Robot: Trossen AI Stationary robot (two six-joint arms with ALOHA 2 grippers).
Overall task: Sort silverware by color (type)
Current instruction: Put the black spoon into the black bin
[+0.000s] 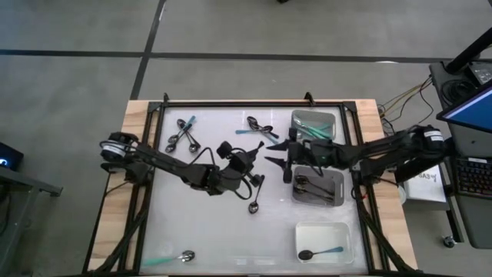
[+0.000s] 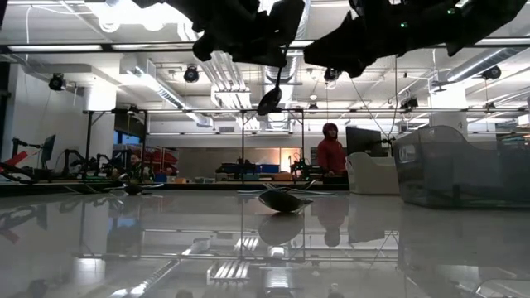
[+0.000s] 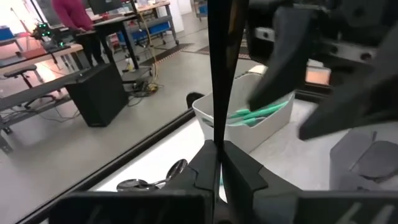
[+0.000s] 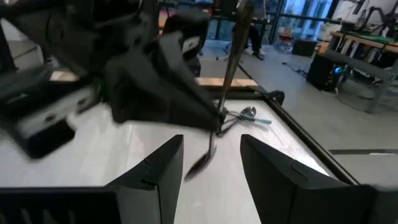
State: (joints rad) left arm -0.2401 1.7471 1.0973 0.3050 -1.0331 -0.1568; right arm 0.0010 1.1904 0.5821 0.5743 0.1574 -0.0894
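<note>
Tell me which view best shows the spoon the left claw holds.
The right wrist view: the black spoon hangs from the left claw, handle and bowl both visible. The left wrist view shows only its handle; the low view a dark silhouette; the high view barely separates it from the arm.

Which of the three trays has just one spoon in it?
The white tray at the table's near right corner. It holds a single black-bowled spoon with a teal handle. The other two trays, farther back on the right, each hold several pieces.

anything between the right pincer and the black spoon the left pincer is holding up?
Nothing: in the high view, only bare white tabletop shows in the gap between the open right pincer and the left pincer, shut on the black spoon.
</note>
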